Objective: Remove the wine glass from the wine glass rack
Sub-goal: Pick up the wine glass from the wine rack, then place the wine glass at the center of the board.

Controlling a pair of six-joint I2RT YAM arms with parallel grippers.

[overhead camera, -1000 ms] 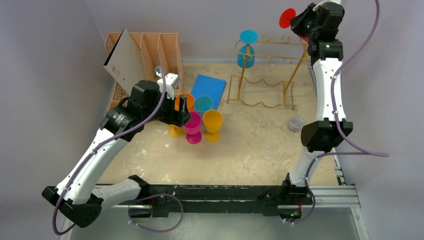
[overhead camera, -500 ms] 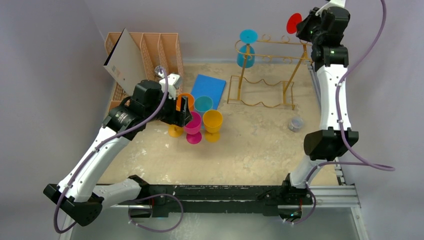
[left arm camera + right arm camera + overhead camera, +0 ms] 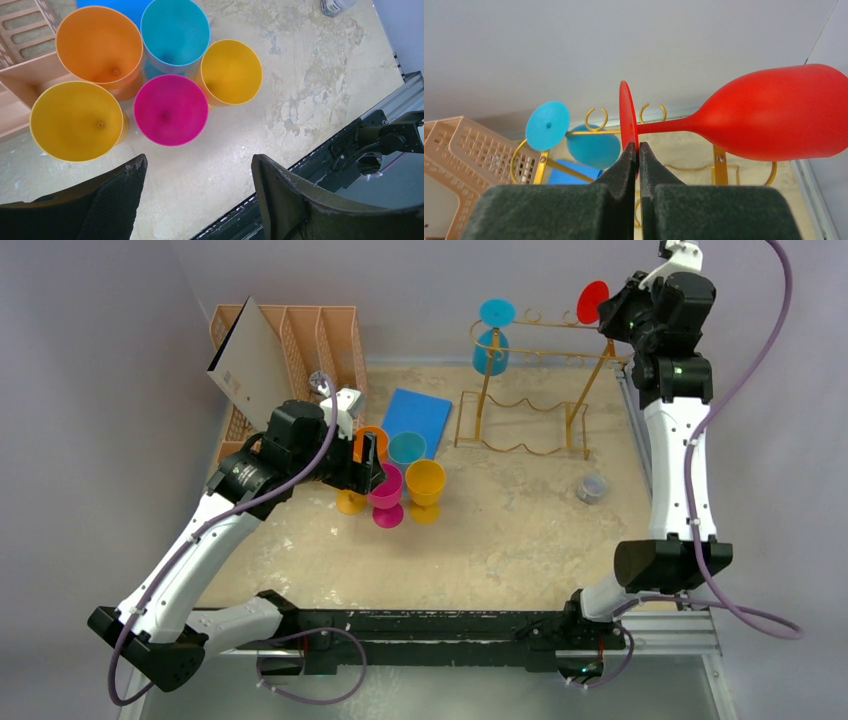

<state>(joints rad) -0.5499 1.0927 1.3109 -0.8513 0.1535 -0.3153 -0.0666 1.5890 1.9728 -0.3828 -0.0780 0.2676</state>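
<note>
The right gripper (image 3: 634, 150) is fully closed, its two dark fingers (image 3: 623, 167) pinching the lower rim of the round foot of the red wine glass (image 3: 774, 120). In the right wrist view the glass lies on its side. The foot stands edge-on at the centre of the frame, the stem runs to the right, and the bowl fills the right side. Foot, stem and bowl all sit above the fingertips.

In the top view this gripper (image 3: 612, 315) is raised at the upper right of the frame. The red foot (image 3: 593, 302) shows just left of it, above the right end of the wine glass rack (image 3: 530, 390). Whether the glass is wholly free of the rack's top rail cannot be told. A blue wine glass (image 3: 492, 335) hangs upside down at the left end of the rack.

The left gripper (image 3: 197, 175) is wide open and holds nothing. Its fingers frame bare table (image 3: 310, 100) at the bottom of the left wrist view. Just above them stands a tight cluster of five cups (image 3: 170, 110): two yellow, one orange, one teal and one magenta. In the top view the cluster sits left of centre, well apart from the rack.
</note>
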